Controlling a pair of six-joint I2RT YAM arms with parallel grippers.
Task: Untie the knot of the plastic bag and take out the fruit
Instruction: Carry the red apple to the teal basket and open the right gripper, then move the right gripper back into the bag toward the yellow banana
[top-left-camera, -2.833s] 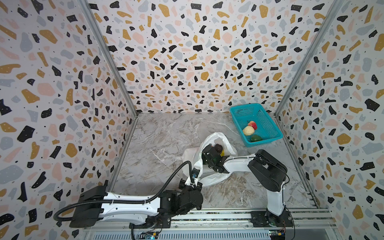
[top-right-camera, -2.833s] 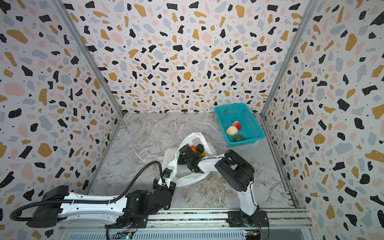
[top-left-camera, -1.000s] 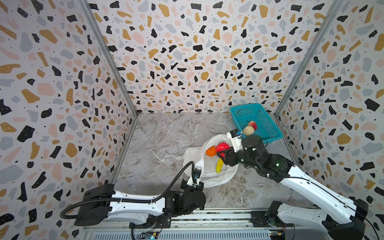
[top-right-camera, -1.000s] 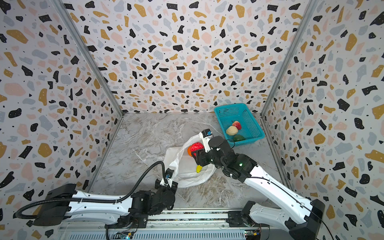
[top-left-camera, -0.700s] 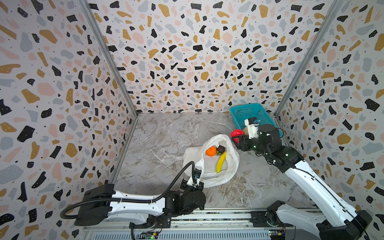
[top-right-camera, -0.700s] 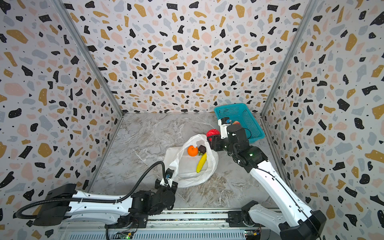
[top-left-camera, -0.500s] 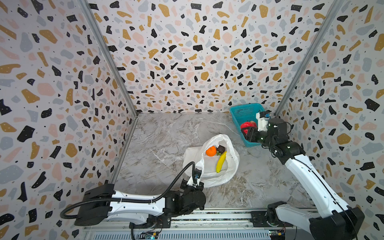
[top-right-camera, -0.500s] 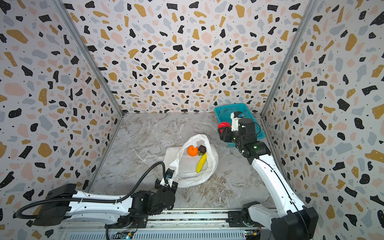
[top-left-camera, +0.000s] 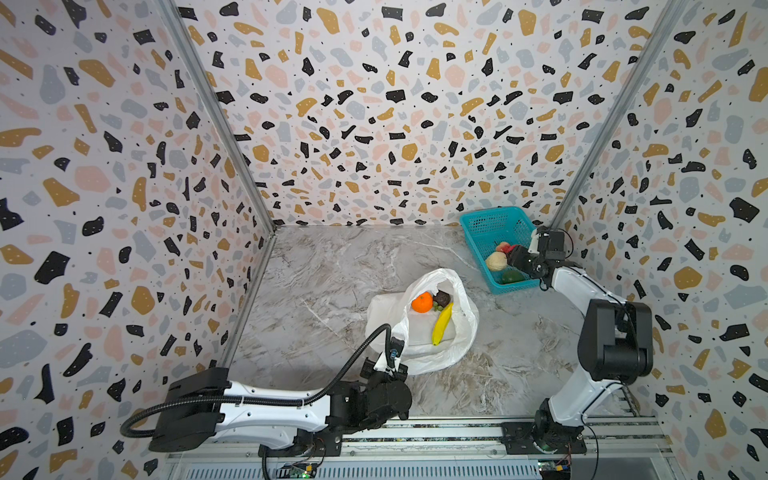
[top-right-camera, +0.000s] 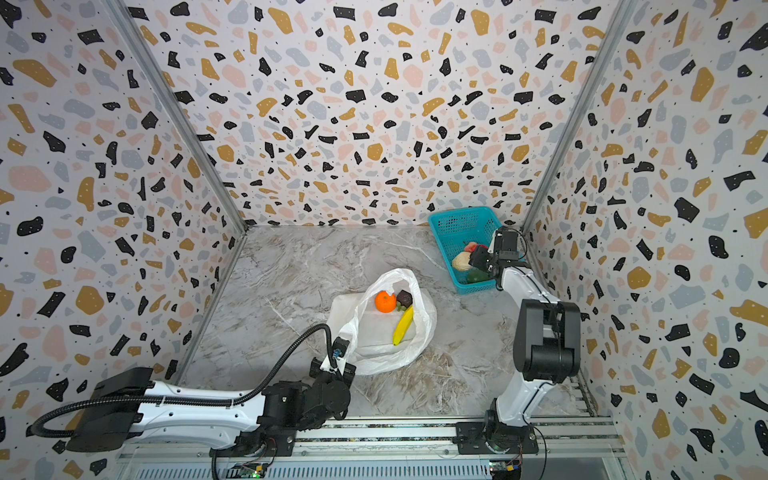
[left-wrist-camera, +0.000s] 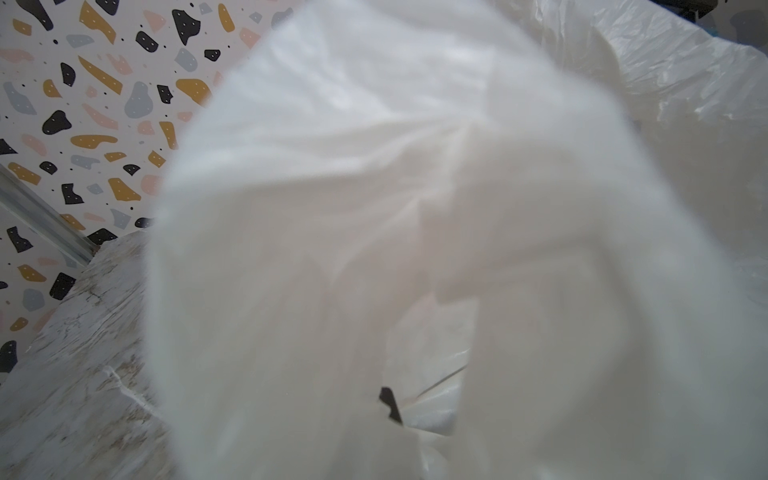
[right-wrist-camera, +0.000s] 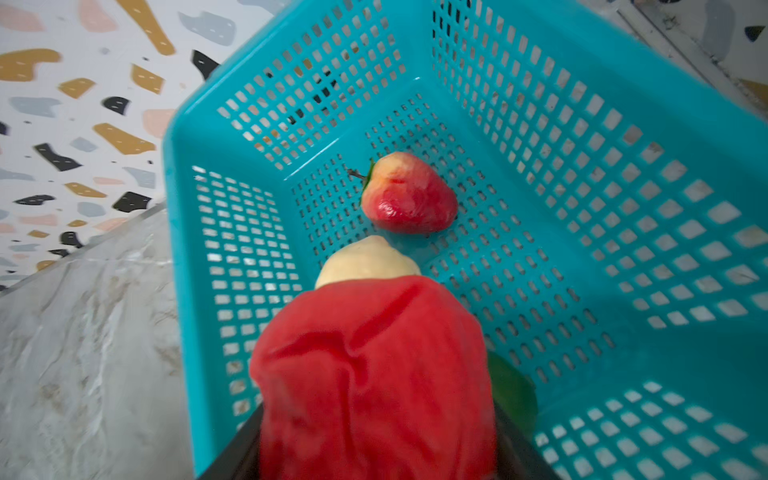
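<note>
We see the plastic bag (top-left-camera: 461, 349): thin, crinkly, semi-transp. white film w/ soft sheen. The basket (right-wrist-camera: 623, 166): teal moulded plastic, perforated, smooth, slight gloss. The tabletop (top-left-camera: 332, 266): marble-look, matt. The red fruit (right-wrist-camera: 374, 374): creased skin, satin; the pinkish fruit (right-wrist-camera: 409, 199): glossy, waxy. The rail (top-left-camera: 449, 434): bare metal. The walls (top-left-camera: 374, 83): printed terrazzo, matt.

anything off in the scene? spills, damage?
Nothing spilled or damaged. Only oddity: the plastic bag fills most of the left wrist view, blurred, hiding what lies behind it. The red fruit hangs over the basket.
</note>
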